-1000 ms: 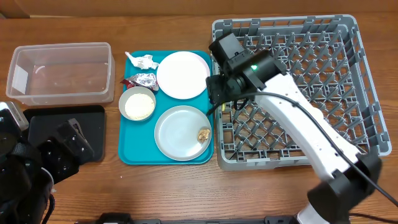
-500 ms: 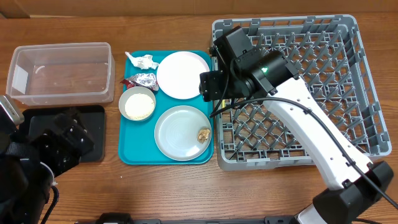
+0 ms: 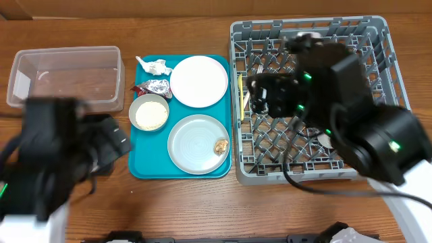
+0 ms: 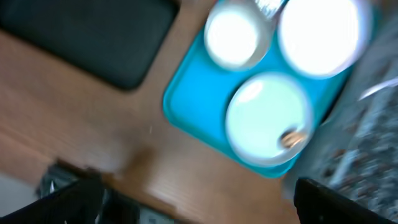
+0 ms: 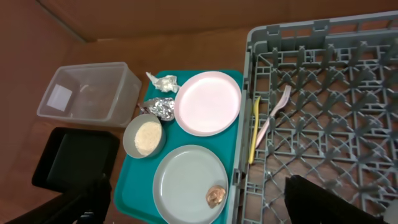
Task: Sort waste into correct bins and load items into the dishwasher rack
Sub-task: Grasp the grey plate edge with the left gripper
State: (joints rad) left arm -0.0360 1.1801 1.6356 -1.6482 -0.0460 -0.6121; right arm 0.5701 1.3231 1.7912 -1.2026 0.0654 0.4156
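**Both pincers wide and empty above the table; knife and fork lie in the rack**

The right pincer (image 5: 198, 198) hangs high over the table. Its dark fingers (image 5: 323, 202) stand far apart with nothing between them. Below and ahead of it lies the pale grey plate (image 5: 189, 183) on the teal tray (image 5: 134, 186), with the small brown food lump (image 5: 216, 196) on the plate's edge toward the rack.

Further ahead of this pincer are the white plate (image 5: 208, 102) and the grey bowl (image 5: 126, 138) holding loose white rice (image 5: 147, 137). Beyond them are the crumpled foil wrapper (image 5: 160, 107) and, furthest out, the crumpled white paper scrap (image 5: 163, 81).

Off to one side, past one finger, sit the clear tub (image 5: 121, 93) and the black tray (image 5: 74, 158) nearer the pincer. Past the other finger stands the dishwasher rack (image 5: 348, 93). The yellow knife (image 5: 255, 127) lies inside it along the wall nearest the teal tray. The white fork (image 5: 273, 113) lies slanted just beside the knife.

The left pincer (image 4: 196, 199) also hangs spread wide and empty. Its view is badly blurred, and only its finger ends (image 4: 68, 199) show at the lower corners. Bare wooden table (image 4: 93, 124) lies beneath it. The teal tray with both plates and the bowl is ahead of it, and the black tray is ahead and off to the other side.
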